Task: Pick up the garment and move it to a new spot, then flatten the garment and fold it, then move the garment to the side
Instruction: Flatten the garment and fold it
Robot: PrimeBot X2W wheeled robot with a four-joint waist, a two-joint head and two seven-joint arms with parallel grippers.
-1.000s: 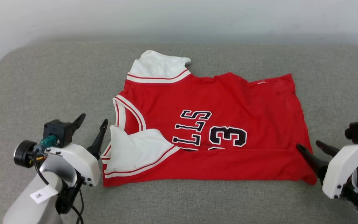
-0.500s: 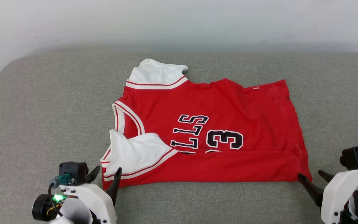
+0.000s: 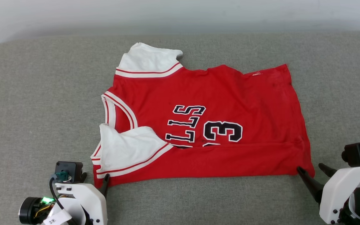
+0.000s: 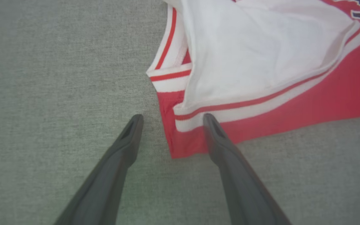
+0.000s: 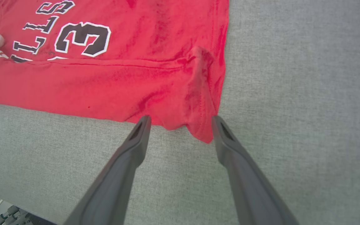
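The garment (image 3: 205, 93), a red jersey with white sleeves, lies flat on the grey cushion with its near edge folded up over part of the lettering and the 23. My left gripper (image 3: 94, 179) is open at the garment's near-left corner. In the left wrist view that red corner of the garment (image 4: 292, 103) lies between the fingers of the left gripper (image 4: 172, 117). My right gripper (image 3: 309, 167) is open at the near-right corner. In the right wrist view the puckered hem corner of the garment (image 5: 105, 84) sits between the fingers of the right gripper (image 5: 180, 118).
The grey cushioned surface (image 3: 36, 93) spreads wide on both sides of the garment. A pale wall (image 3: 180, 12) runs behind it. In the right wrist view the cushion's near edge (image 5: 8, 200) drops off at the lower left.
The head camera has shifted. My left gripper moved from beside the collar to the near-left corner. My right gripper drew back to the near-right corner. The garment lies as before.
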